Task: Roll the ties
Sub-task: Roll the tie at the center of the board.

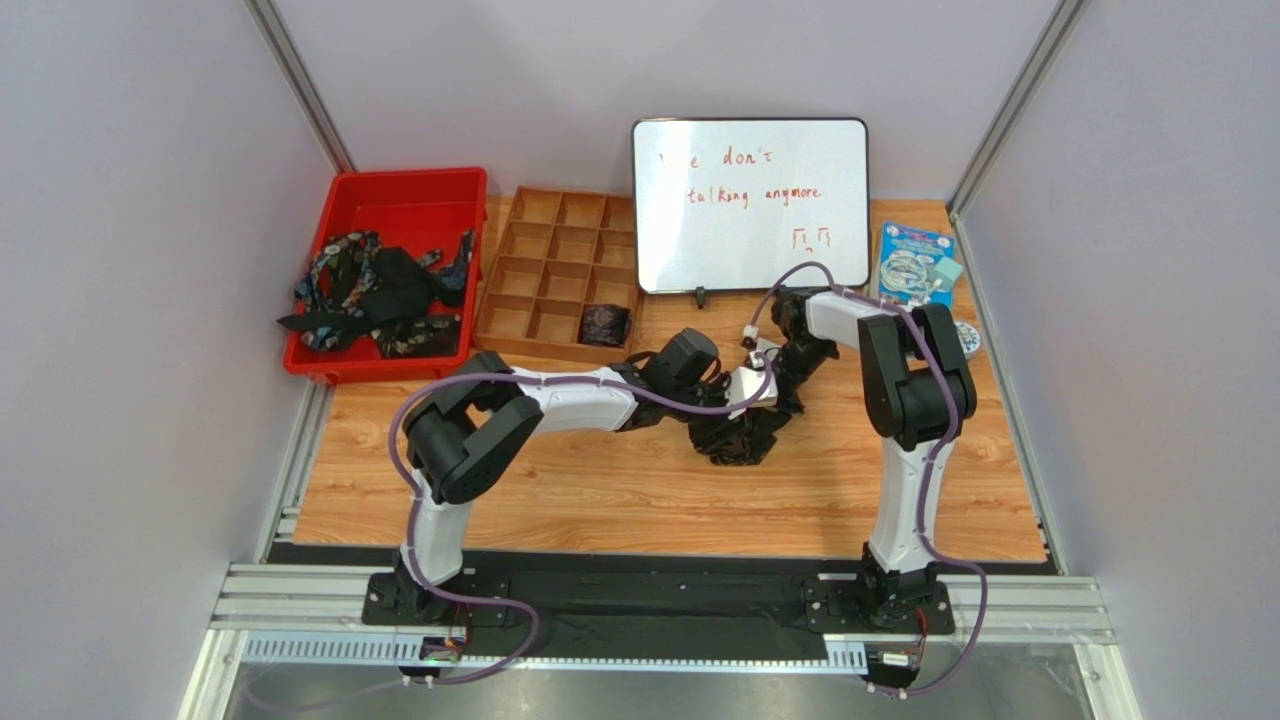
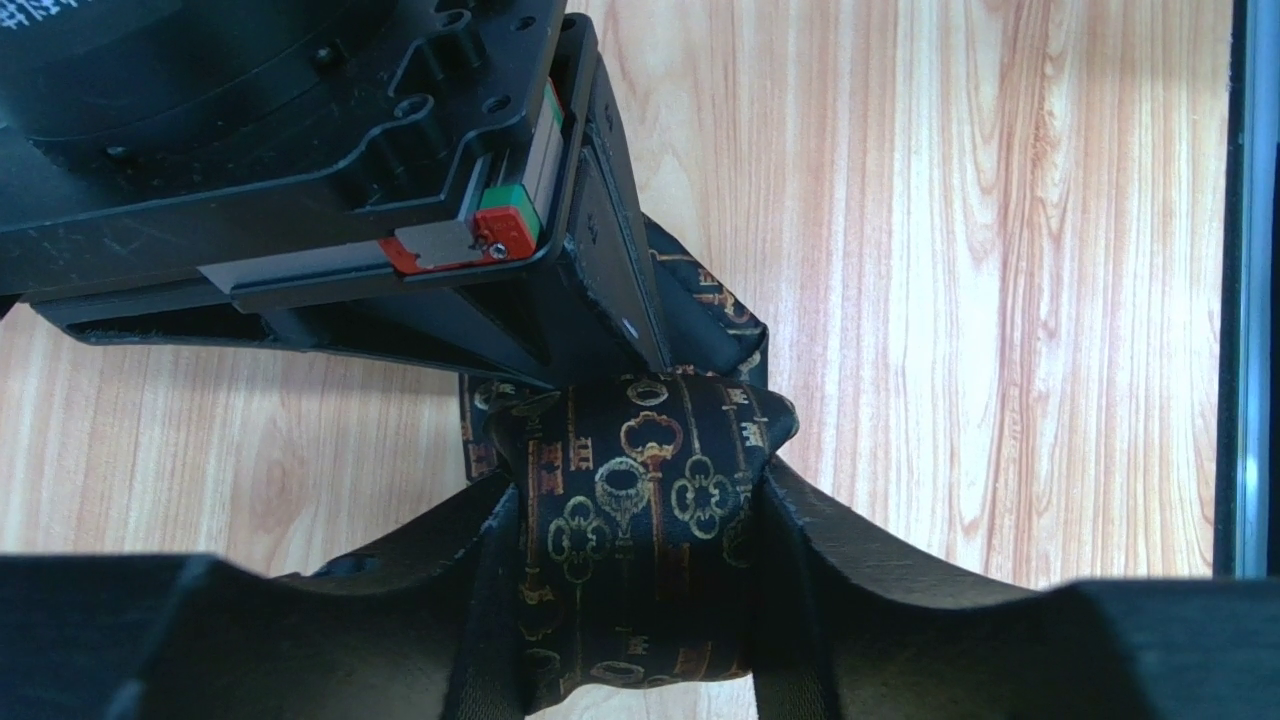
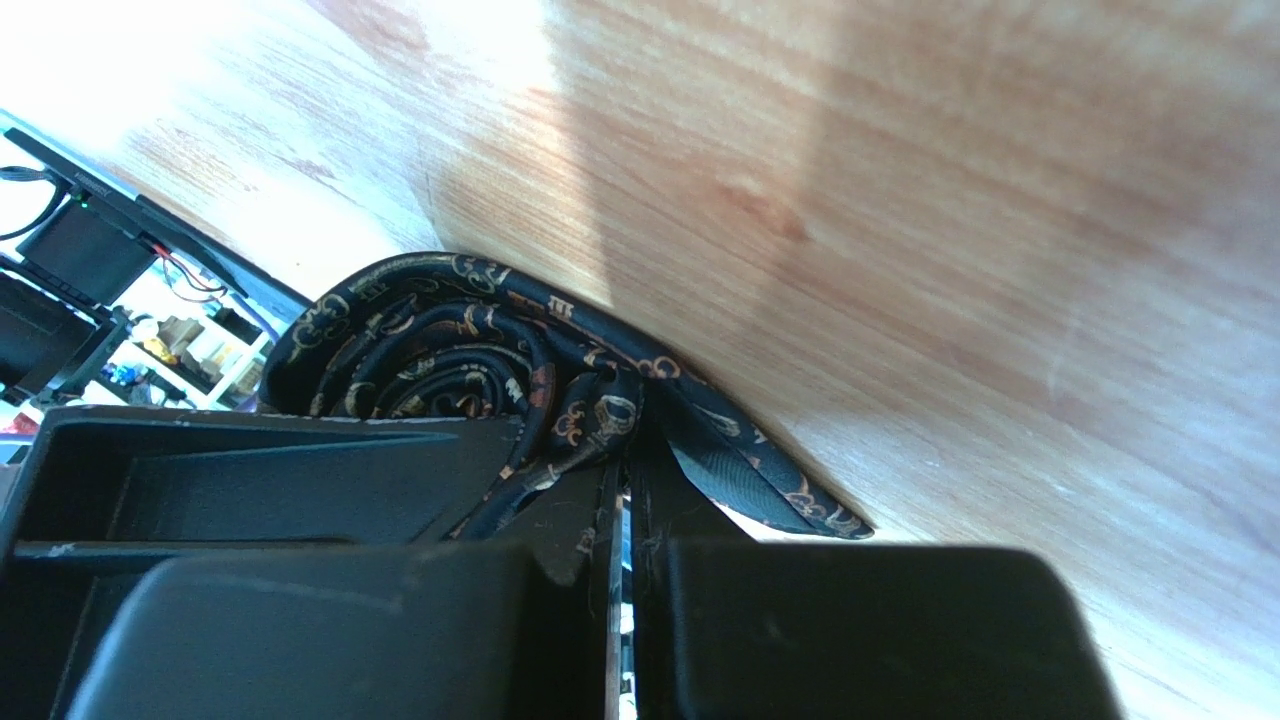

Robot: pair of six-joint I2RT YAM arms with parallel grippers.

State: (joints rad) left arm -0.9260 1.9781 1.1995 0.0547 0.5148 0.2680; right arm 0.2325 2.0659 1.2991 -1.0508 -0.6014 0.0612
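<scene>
A dark tie (image 2: 646,450) with a gold key pattern is wound into a coil on the wooden table, and a loose end (image 3: 751,480) trails from it. In the left wrist view my left gripper (image 2: 639,492) has a finger pressed against each side of the coil. My right gripper (image 3: 628,450) is shut, with the tie's fabric pinched at its tips beside the coil's spiral (image 3: 436,360). From above, both grippers (image 1: 747,387) (image 1: 777,375) meet over the dark bundle (image 1: 736,438) at the table's middle. More ties (image 1: 376,288) lie tangled in the red bin.
A red bin (image 1: 403,192) stands at the back left. Beside it is a wooden compartment tray (image 1: 559,270) holding one rolled dark coil (image 1: 606,323). A whiteboard (image 1: 748,203) stands at the back, with a blue packet (image 1: 917,263) to its right.
</scene>
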